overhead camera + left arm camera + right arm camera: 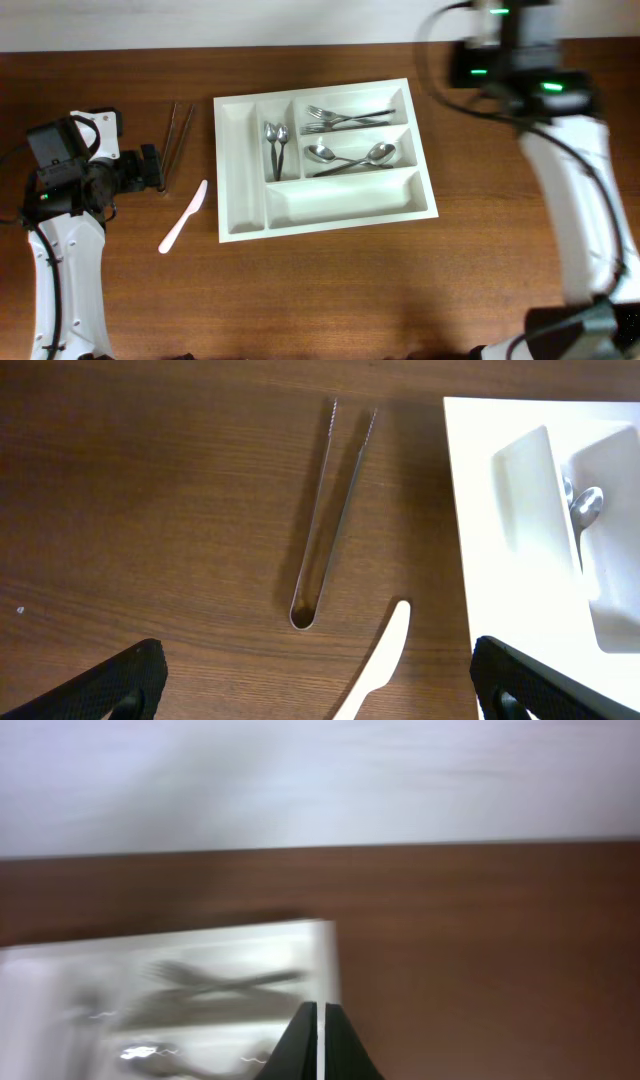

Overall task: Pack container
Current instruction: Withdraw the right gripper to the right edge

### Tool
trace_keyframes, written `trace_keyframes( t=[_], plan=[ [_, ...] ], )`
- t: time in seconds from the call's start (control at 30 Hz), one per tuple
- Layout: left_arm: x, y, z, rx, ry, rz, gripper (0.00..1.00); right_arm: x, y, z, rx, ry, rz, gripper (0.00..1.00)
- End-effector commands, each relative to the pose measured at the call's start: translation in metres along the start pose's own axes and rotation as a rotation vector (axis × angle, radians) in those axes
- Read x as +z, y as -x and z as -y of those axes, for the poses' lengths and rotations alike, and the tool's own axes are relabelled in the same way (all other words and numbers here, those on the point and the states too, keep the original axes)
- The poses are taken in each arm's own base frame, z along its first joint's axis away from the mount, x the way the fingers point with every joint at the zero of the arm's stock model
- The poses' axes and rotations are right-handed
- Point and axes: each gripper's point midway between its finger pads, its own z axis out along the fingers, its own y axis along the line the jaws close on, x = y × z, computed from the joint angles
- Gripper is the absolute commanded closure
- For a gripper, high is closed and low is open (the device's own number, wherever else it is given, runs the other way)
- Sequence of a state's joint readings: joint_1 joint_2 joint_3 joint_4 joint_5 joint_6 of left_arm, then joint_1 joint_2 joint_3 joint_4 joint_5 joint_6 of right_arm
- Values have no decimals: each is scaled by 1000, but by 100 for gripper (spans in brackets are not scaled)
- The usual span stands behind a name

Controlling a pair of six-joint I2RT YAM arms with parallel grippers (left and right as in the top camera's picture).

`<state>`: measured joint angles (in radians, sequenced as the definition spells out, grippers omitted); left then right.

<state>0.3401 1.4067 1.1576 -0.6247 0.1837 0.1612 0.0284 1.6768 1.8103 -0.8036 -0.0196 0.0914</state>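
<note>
While tongs (178, 140) and knife (183, 216) lie left of the container (240, 210), packing is incomplete.
Left gripper (152, 168) released, right gripper (320, 1020) clenched empty; the thin tongs may slip from a shallow pinch.

1. Overhead: fixed, straight down, far; covers the whole table (330, 290).
2. Left wrist: close, facing down; shares tongs (346, 510) and tray (480, 510) left edge with overhead.
3. Right wrist: higher, tilted, blurred; shares tray's far-right corner.
</note>
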Motion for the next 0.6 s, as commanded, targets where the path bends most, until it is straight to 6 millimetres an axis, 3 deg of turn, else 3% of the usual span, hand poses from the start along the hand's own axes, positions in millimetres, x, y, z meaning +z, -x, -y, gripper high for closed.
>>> trace_keyframes(
  t=[0.0,0.13,0.17,0.2,0.23,0.33,0.37,0.4,0.43,0.57],
  plan=[
    [-3,8,0,14,-7,21,1,-21,-10,105,96,-235,-38,96],
    [-4,-2,16,-40,-95,-20,1,-27,-40,174,256,-261,-113,95],
    [-5,-11,24,-81,-140,-55,1,-29,-55,203,351,-264,-142,93],
    [-6,-13,28,-89,-162,-66,1,-31,-63,215,392,-263,-154,81],
    [-6,-15,32,-93,-184,-75,1,-32,-68,224,419,-263,-163,67],
    [-8,-23,35,-102,-196,-105,1,-33,-83,248,480,-276,-183,55],
    [-8,-25,35,-104,-197,-115,1,-33,-87,254,493,-282,-187,45],
    [-8,-27,34,-106,-187,-123,1,-32,-89,259,501,-288,-191,32],
    [-8,-31,31,-115,-164,-139,1,-32,-92,263,509,-293,-195,1],
    [-10,-51,18,-114,-45,-244,1,-28,-97,268,521,-297,-209,1]
  ],
)
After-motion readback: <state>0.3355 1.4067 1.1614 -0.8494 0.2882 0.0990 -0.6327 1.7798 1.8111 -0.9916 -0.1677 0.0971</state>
